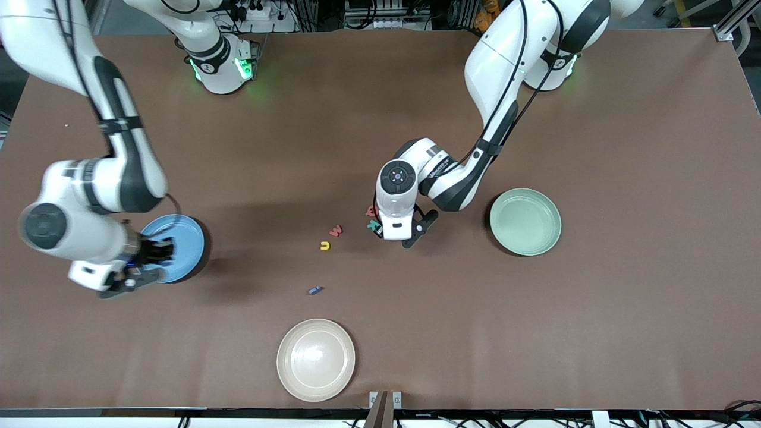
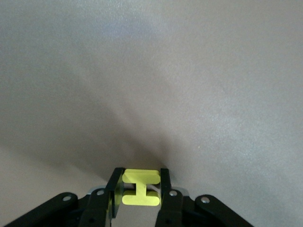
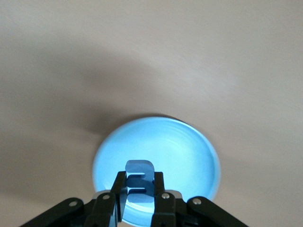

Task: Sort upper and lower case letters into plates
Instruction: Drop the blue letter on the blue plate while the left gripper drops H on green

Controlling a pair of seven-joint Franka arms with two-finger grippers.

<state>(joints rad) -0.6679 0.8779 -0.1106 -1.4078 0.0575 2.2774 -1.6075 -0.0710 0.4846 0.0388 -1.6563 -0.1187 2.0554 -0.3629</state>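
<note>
Both grippers clamp letters (yellow H (image 2: 140,188), blue (image 3: 139,182)).

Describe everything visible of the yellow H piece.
The yellow H is a small flat letter of matte, plastic-looking material: two crossbars joined by a short stem, edges intact. It sits clamped between the fingers of the left gripper, one pad on each side, seen lying sideways in the left wrist view. Whether it touches the brown table below cannot be told.

Off-task items on your worktop

You have a cream-white plate (image 1: 315,359) resting on the brown worktop (image 1: 624,309), close to the edge nearest the front camera, well apart from everything else.
</note>
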